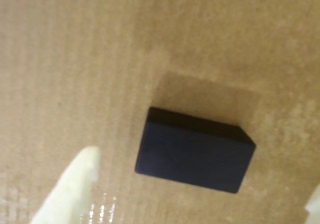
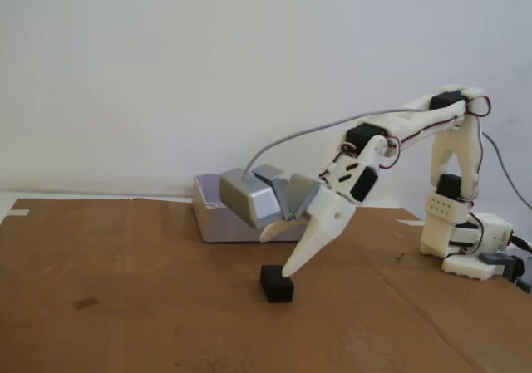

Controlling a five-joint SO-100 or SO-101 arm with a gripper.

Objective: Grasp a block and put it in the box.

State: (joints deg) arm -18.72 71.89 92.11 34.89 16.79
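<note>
A black rectangular block (image 1: 195, 154) lies flat on the brown cardboard. In the wrist view one pale fingertip (image 1: 75, 184) is at the lower left of it and the other shows only at the right edge (image 1: 315, 206), so the open jaws stand on either side of the block without touching it. In the fixed view the white gripper (image 2: 278, 255) hangs just above the block (image 2: 277, 284), tilted down and to the left, and it holds nothing. The box (image 2: 218, 219) is a low grey tray behind the gripper, partly hidden by the wrist camera.
The cardboard sheet (image 2: 125, 290) covers the table. The arm's white base (image 2: 461, 240) stands at the right with cables beside it. A grey wrist camera (image 2: 249, 197) rides on the gripper. A white wall is behind.
</note>
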